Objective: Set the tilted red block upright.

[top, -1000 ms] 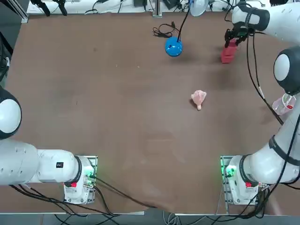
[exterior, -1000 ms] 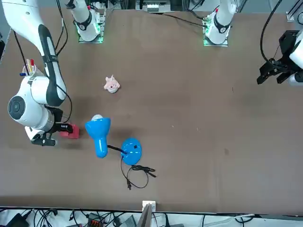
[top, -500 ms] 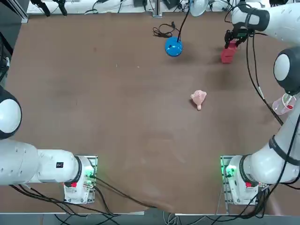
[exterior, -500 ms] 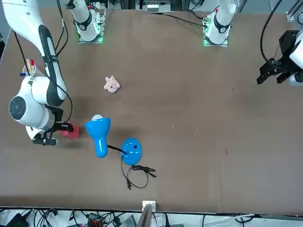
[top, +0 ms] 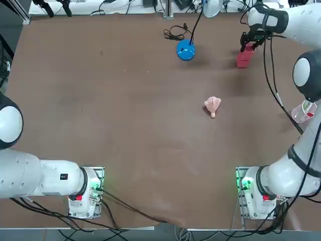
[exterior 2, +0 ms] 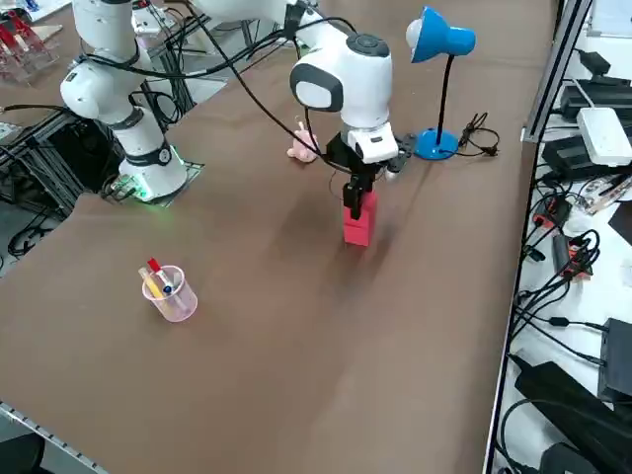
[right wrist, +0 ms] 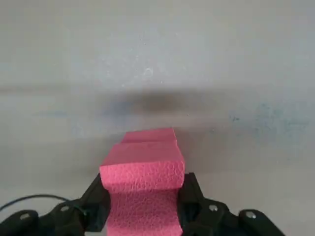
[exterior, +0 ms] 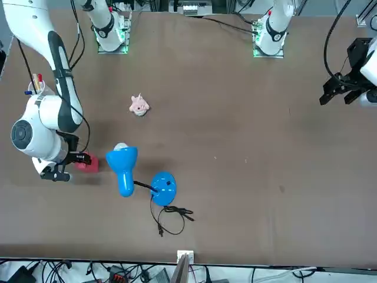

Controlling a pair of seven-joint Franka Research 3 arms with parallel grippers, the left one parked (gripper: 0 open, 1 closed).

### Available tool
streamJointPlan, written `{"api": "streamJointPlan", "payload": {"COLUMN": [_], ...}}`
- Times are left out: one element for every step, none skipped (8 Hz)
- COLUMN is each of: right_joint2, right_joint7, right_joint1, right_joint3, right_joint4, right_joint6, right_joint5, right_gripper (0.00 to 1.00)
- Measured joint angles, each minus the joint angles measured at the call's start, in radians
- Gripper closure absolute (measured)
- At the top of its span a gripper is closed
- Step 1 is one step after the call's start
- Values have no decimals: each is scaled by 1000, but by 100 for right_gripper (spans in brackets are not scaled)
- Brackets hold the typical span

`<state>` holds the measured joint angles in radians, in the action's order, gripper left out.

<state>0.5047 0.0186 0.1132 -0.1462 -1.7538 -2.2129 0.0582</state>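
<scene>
Right gripper (exterior 2: 357,188) pinching the top of the red block (exterior 2: 357,222), which stands on the table (exterior 2: 296,326) near the blue desk lamp (exterior 2: 439,84). The block's long axis appears near vertical, directly beneath the gripper; any residual tilt cannot be judged.

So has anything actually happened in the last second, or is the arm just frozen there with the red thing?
Nothing visibly changed. The right gripper stays shut on the red block, which stands on the table near the blue lamp, as before. The blue lamp, the pink lumpy object and the cup of pens sit where they were.
</scene>
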Motion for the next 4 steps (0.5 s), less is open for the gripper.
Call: {"api": "streamJointPlan", "payload": {"right_joint2": [0, 0, 0, 0], "right_joint7": [0, 0, 0, 0], "right_joint1": [-2, -4, -5, -5], "right_joint3": [0, 0, 0, 0], "right_joint4": [0, 0, 0, 0], "right_joint6": [1, 1, 1, 1], "right_joint5": [0, 0, 0, 0], "right_gripper": [30, 30, 29, 22]}}
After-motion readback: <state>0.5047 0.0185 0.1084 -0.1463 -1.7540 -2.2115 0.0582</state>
